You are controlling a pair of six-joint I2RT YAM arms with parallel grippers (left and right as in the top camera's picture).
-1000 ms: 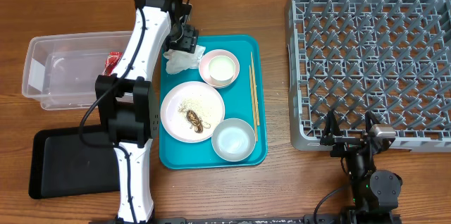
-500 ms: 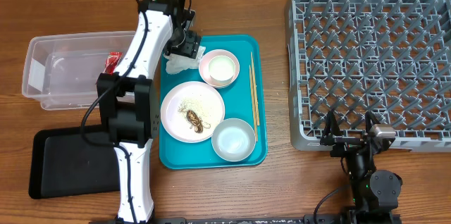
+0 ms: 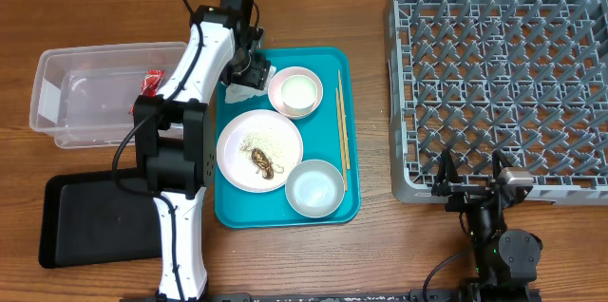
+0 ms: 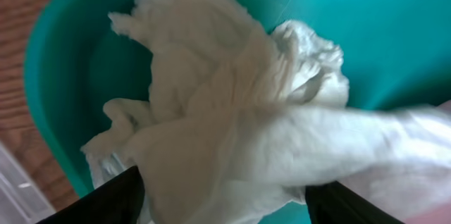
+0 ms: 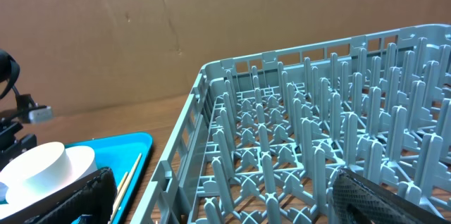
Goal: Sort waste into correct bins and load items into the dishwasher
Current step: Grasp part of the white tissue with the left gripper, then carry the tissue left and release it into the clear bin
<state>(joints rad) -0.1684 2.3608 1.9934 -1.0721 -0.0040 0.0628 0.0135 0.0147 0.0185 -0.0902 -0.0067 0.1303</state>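
Crumpled white tissue (image 4: pixel 232 111): lies in the far left corner of the teal tray (image 3: pixel 328 209), almost hidden overhead beneath the left gripper (image 3: pixel 249 66). Its fingers (image 4: pixel 106 199) are spread wide and straddle the loose, puffy wad, their tips showing at the bottom of the wrist view. Clear tub (image 3: pixel 47 103): one red wrapper (image 3: pixel 152 80). Plate (image 3: pixel 237 155): rice grains (image 3: pixel 255 139), brown scrap (image 3: pixel 263 162). Black tray (image 3: pixel 85 217): partly behind the arm. Right gripper (image 3: pixel 472 180): fingers apart, over the rack's near edge.
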